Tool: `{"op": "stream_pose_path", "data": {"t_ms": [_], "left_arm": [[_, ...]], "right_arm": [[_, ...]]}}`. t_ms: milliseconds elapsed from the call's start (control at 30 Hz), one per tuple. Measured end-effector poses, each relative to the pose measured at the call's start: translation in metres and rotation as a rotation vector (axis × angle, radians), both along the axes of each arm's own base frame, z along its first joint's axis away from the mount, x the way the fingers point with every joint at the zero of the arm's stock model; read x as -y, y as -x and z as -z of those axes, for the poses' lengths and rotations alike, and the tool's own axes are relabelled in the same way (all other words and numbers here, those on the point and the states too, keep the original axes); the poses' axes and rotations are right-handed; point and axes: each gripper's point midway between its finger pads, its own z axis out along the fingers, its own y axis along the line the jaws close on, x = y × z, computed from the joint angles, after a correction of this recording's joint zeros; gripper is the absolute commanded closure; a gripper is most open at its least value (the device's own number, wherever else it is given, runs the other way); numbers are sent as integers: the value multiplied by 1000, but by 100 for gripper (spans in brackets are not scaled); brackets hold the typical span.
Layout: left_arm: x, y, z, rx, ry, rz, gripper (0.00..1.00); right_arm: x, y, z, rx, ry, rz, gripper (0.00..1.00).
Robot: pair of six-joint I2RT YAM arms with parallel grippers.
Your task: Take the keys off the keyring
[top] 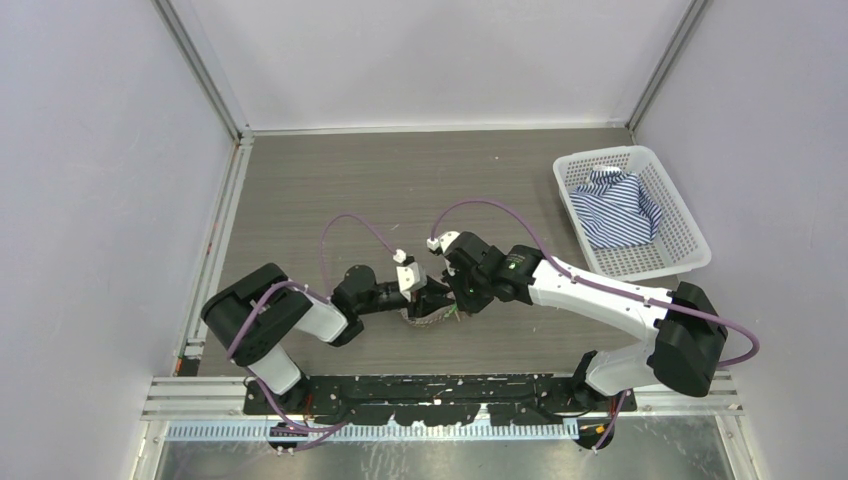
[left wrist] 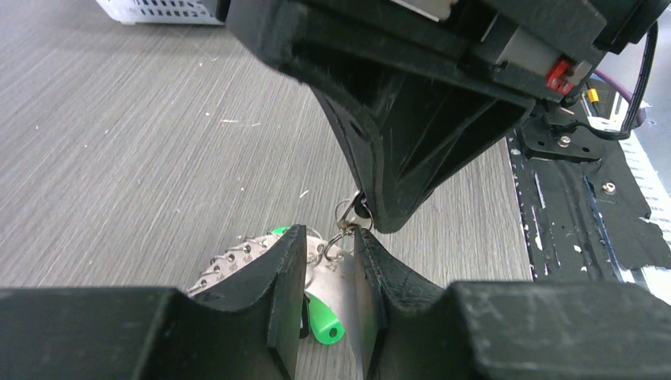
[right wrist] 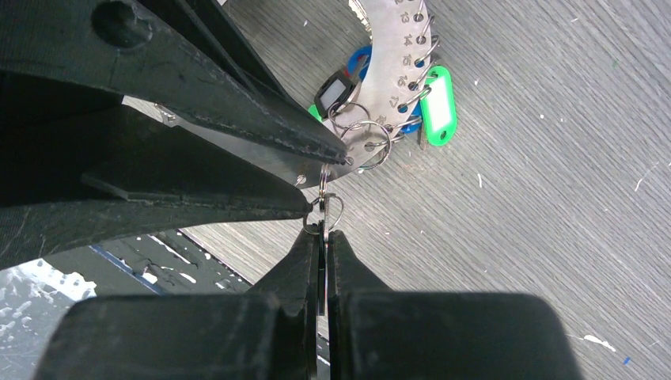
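Some way open over the table point(top: 400, 180), the left pincer point(left wrist: 331, 261) has a finger on each side of the flat keyring point(right wrist: 396, 47), where coloured keys point(right wrist: 437, 105) hang. The right pincer point(right wrist: 324, 237) is closed tight on one key point(right wrist: 324, 190). I think that key comes off next: pull it gently away, ring held down.

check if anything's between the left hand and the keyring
Nothing visible does: the left hand straddles the keyring, partly open. The right hand, shut on a key, sits just beyond.
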Motion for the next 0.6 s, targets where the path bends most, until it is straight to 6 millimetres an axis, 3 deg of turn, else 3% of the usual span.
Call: {"op": "stream_pose_path", "data": {"t_ms": [600], "left_arm": [[8,6,4,-5,-3,67,72]], "right_arm": [[3,1,1,0,16,1,99]]}}
